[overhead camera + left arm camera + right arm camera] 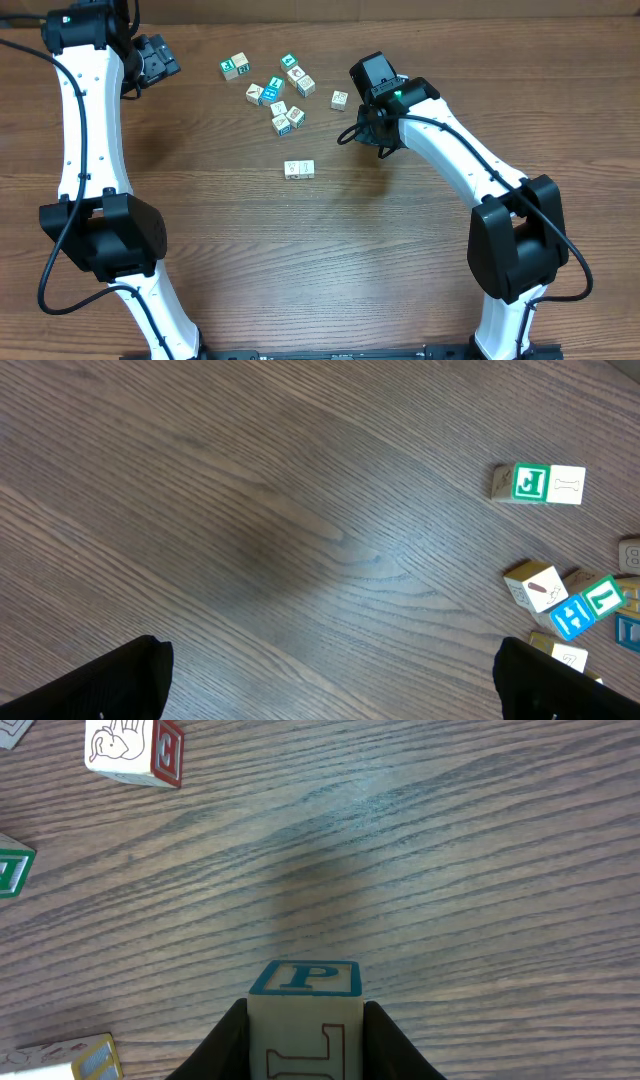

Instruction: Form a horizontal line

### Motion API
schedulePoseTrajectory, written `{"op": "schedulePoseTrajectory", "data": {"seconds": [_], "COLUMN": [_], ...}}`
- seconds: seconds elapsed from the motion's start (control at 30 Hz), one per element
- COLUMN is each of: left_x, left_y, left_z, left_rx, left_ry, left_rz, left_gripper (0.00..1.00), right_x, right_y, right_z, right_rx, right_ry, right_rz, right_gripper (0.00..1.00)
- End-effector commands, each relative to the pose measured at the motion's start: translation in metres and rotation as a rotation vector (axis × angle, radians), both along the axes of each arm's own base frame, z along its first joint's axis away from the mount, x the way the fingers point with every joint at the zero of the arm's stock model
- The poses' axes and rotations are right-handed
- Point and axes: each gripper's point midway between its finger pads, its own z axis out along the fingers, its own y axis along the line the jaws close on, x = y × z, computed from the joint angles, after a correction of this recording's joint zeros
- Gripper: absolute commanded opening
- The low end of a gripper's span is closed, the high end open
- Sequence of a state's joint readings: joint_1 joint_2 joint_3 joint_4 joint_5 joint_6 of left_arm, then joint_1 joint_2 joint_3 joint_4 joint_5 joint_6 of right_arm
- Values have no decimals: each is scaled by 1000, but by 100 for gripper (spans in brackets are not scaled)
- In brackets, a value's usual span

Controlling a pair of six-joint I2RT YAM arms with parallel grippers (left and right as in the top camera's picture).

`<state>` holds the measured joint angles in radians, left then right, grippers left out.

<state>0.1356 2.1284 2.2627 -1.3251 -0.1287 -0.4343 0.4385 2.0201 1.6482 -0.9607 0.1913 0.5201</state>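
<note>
The row (299, 169) is made of two pale cubes that lie side by side and touch each other. It lies near the middle of the worktop, a little closer to the far edge than to the near edge. The letters on these two cubes are too small to read.

The right gripper (305, 1040) is clenched on a pale cube with a blue P (305, 978) on its upper face, and one black finger presses on each side of it. From above, this gripper (368, 130) hangs to the right of the row, well apart from it.

The left gripper (325, 685) is released, with its two fingertips wide apart and only bare wood between them. It (155, 60) is near the far left corner.

A group of loose cubes (275, 90) lies near the far edge, around its middle, and some of them have teal or green faces. One single cube (340, 99) lies just beside the right arm.
</note>
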Motion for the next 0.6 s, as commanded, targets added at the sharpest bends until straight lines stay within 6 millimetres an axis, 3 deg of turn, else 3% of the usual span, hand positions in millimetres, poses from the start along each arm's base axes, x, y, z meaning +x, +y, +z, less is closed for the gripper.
{"op": "schedulePoseTrajectory", "data": {"seconds": [0.0,0.57], "left_x": [0,0], "left_y": [2,2], "left_z": [9,9], "left_rx": [18,18], "left_ry": [-15,-15], "left_rz": [-12,-12], "left_gripper": [100,100], "right_x": [1,3], "right_y": [-4,-8], "right_z": [3,4], "right_rx": [-12,-34], "right_ry": [-14,-25], "right_rz": [-10,-18], "right_gripper": [26,26]}}
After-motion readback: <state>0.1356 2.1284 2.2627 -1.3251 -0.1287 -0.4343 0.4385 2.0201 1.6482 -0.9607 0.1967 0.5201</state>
